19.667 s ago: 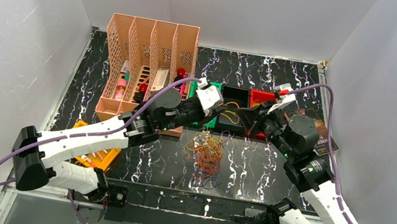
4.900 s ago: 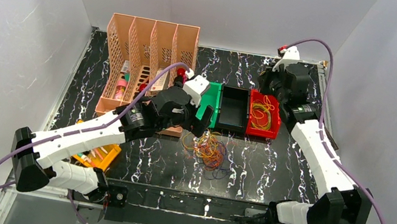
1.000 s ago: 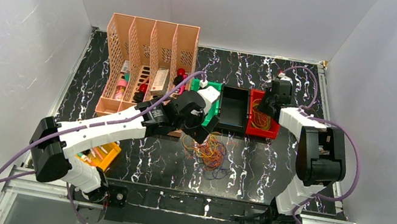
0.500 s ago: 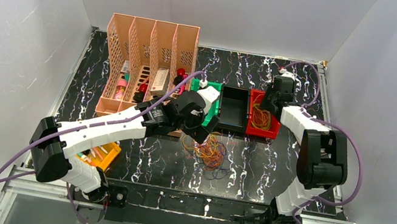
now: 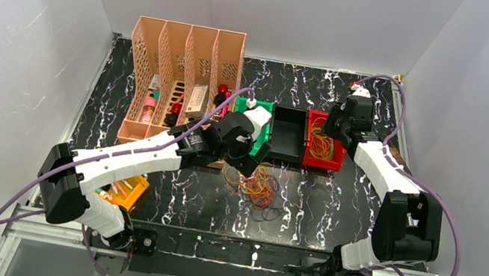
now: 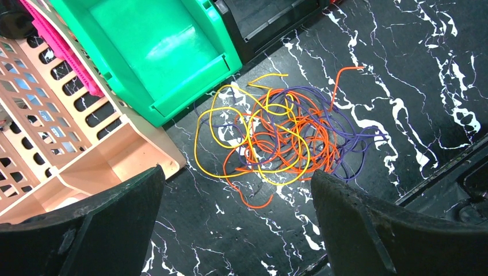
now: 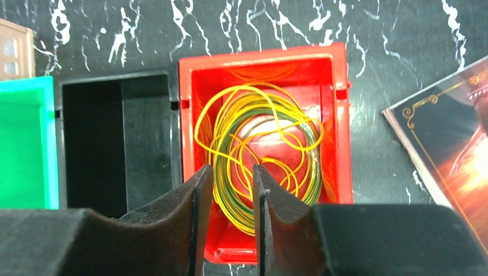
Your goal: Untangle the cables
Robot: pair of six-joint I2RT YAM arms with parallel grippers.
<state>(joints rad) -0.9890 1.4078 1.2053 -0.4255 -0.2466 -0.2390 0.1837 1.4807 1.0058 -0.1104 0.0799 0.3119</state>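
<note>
White plain walls [image 5: 265, 5] stand around a black table top with white marble veins [image 5: 322, 197]. At its far left stands a tall peach plastic file rack with four slots [image 5: 165, 56]. To the right of the rack are three small plastic bins in a row: a green bin [image 6: 155, 52], a black bin [image 5: 287, 134] and a red bin [image 7: 343, 144]. A dark glossy card with gold ornament [image 7: 449, 126] lies on the table just right of the red bin.

The left gripper [image 6: 239, 230] hangs over the table in front of the green bin. Its two black fingers stand very wide apart and grip nothing. Below it, on the table, lies a loose tangle of thin cables [image 6: 282, 138] in orange, yellow and purple, just beside the green bin.

The right gripper [image 7: 230, 172] hangs over the back side of the red bin. Its fingers have only a narrow gap between them, and I see no wire caught there. In this bin lies a coil of yellow and green cables [image 7: 270, 132].
</note>
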